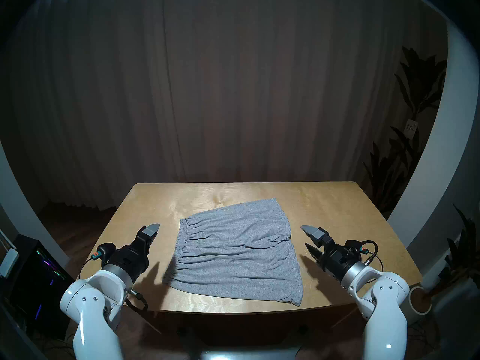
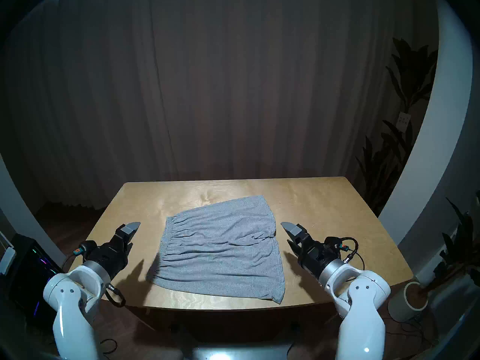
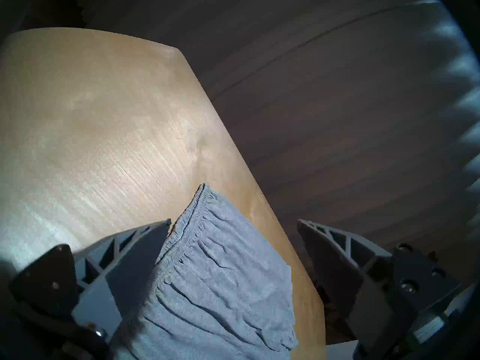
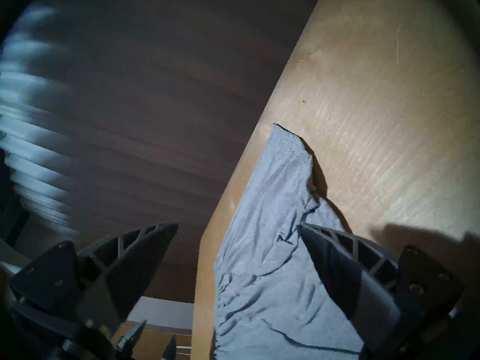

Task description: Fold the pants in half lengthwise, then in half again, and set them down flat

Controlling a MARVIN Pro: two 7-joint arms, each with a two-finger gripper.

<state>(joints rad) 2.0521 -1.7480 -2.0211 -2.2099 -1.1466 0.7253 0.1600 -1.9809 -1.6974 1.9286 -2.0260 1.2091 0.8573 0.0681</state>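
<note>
While our left gripper (image 1: pixel 153 233) and right gripper (image 1: pixel 306 236) hover spread and empty, the grey pants (image 1: pixel 236 250) lie unfolded between them, awaiting grasp.

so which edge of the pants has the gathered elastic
The edge facing the left pincer: the pants bunch into tight pleats there, while the opposite edge shows two plain leg hems.

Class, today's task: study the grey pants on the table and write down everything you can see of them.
The pants are short, of heathered light grey soft-looking knit. A gathered elastic waistband runs down their left side in the head view, and two stitched leg hems face right, with a notch between the legs. They lie spread out, unfolded and wrinkled, slightly askew on the wooden table, their near corner close to its front edge. Nothing else touches them: both hands are beside them, apart.
</note>
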